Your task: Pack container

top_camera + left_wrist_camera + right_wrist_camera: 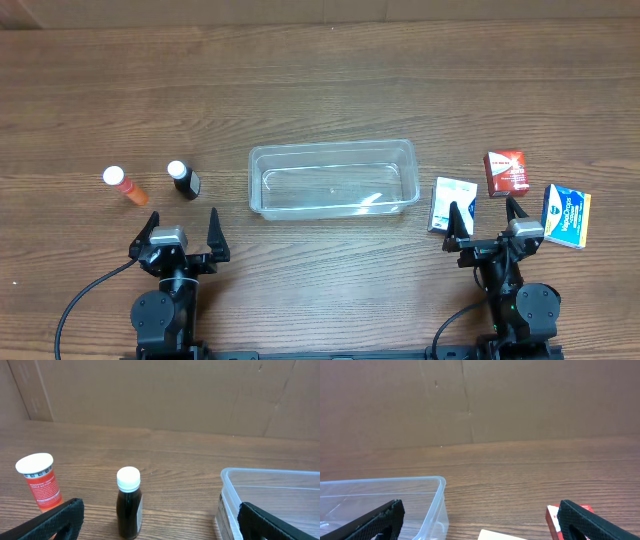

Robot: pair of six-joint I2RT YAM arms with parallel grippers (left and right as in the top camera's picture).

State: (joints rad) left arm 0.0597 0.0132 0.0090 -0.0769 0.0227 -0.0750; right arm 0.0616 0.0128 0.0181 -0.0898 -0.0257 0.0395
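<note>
The clear plastic container (333, 179) sits empty at the table's middle; it also shows in the left wrist view (270, 495) and the right wrist view (385, 502). An orange bottle with a white cap (125, 186) (41, 481) and a dark bottle with a white cap (183, 180) (129, 502) stand left of it. A white box (452, 204) (502, 535), a red box (505, 172) (560, 519) and a blue-and-yellow box (566, 215) lie to its right. My left gripper (182, 228) (160, 530) is open and empty in front of the bottles. My right gripper (486, 220) (480, 527) is open and empty near the boxes.
A cardboard wall (160, 395) stands behind the wooden table (320, 90).
</note>
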